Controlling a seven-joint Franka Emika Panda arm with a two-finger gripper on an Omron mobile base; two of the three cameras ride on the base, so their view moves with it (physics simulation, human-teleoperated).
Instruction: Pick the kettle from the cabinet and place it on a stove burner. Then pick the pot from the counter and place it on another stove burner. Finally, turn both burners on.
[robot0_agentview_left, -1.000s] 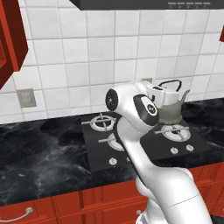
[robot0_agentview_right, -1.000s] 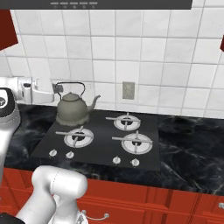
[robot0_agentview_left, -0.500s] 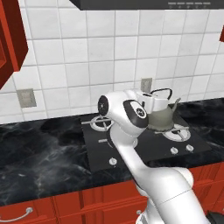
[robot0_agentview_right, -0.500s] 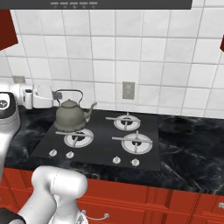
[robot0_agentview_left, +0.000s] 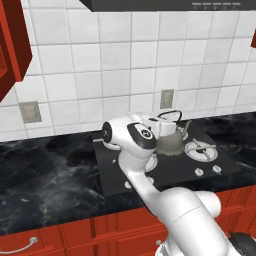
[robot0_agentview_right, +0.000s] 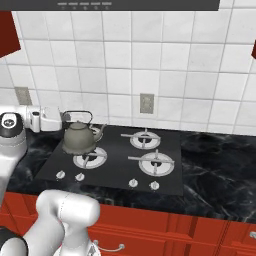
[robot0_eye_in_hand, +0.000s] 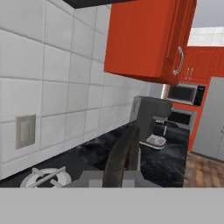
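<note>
Step in hand: placing the kettle (robot0_agentview_right: 79, 140) on a burner. The gripper (robot0_agentview_right: 64, 118) is clamped on the black arched handle (robot0_eye_in_hand: 124, 153). The kettle sits at or just above the front-left burner (robot0_agentview_right: 90, 159); contact cannot be confirmed. Next move calls for lowering, then release. Fingertips are hidden behind the wrist; the pot is not located.

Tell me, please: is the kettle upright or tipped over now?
Upright. In the right base view the kettle has its lid and arched handle on top and its spout pointing sideways, above the front-left burner.
</note>
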